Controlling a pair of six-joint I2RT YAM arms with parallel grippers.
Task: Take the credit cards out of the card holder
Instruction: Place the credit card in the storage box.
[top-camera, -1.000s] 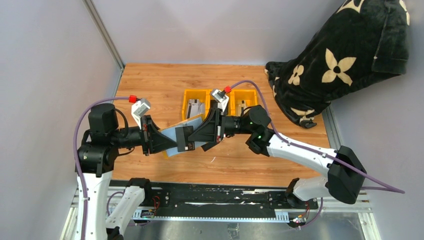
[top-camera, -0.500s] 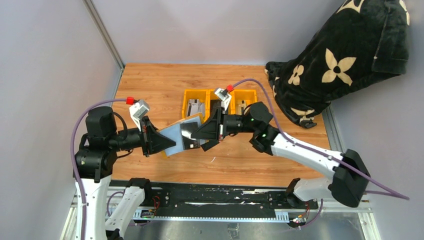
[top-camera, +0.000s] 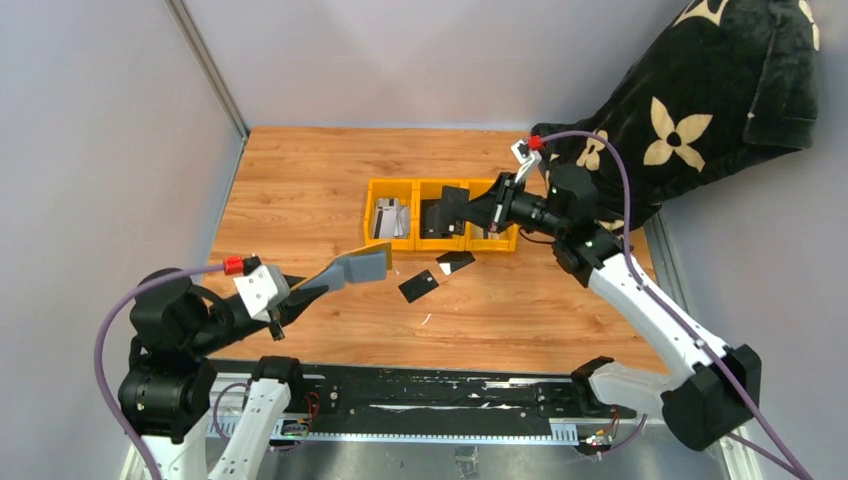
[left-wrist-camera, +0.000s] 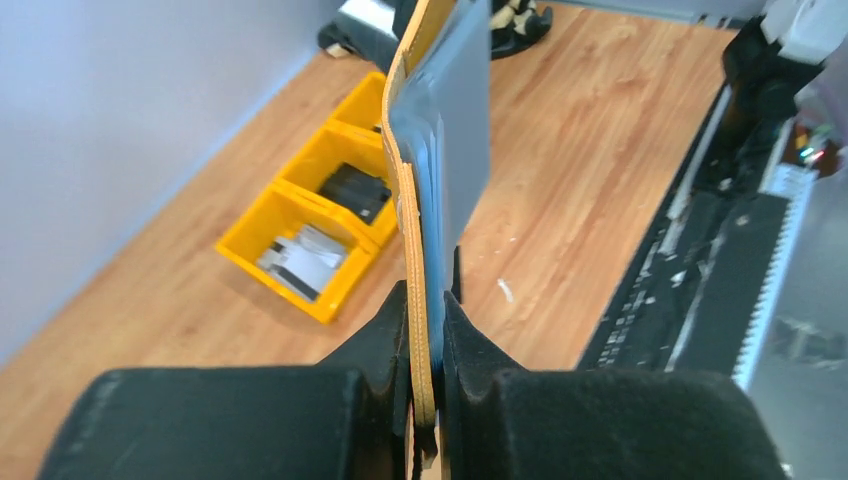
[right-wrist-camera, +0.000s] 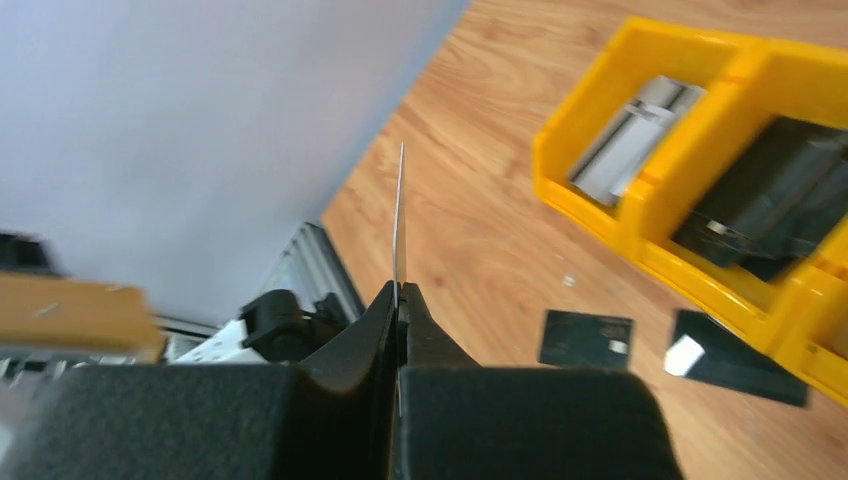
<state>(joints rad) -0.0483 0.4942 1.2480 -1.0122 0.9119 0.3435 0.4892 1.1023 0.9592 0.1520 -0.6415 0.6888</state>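
My left gripper (top-camera: 303, 291) is shut on the lower edge of the mustard-yellow card holder (top-camera: 352, 268) and holds it open and raised above the table's near left. In the left wrist view the holder (left-wrist-camera: 440, 150) stands edge-on between my fingers, grey-blue lining to the right. Two black credit cards (top-camera: 419, 286) (top-camera: 455, 261) with white marks lie flat on the wood in front of the bins; they also show in the right wrist view (right-wrist-camera: 586, 340) (right-wrist-camera: 735, 358). My right gripper (top-camera: 474, 212) is shut on another thin card (right-wrist-camera: 398, 215), seen edge-on, over the bins.
Three joined yellow bins (top-camera: 440, 243) stand mid-table; the left one holds a grey item (top-camera: 390, 216), the middle one black cards (right-wrist-camera: 775, 195). A black blanket with cream flowers (top-camera: 680, 110) covers the far right corner. Grey walls enclose left and back.
The arms have pulled apart. My left gripper has drawn back to the near left with the card holder. My right gripper has swung back right over the bins. Two cards now show on the table.
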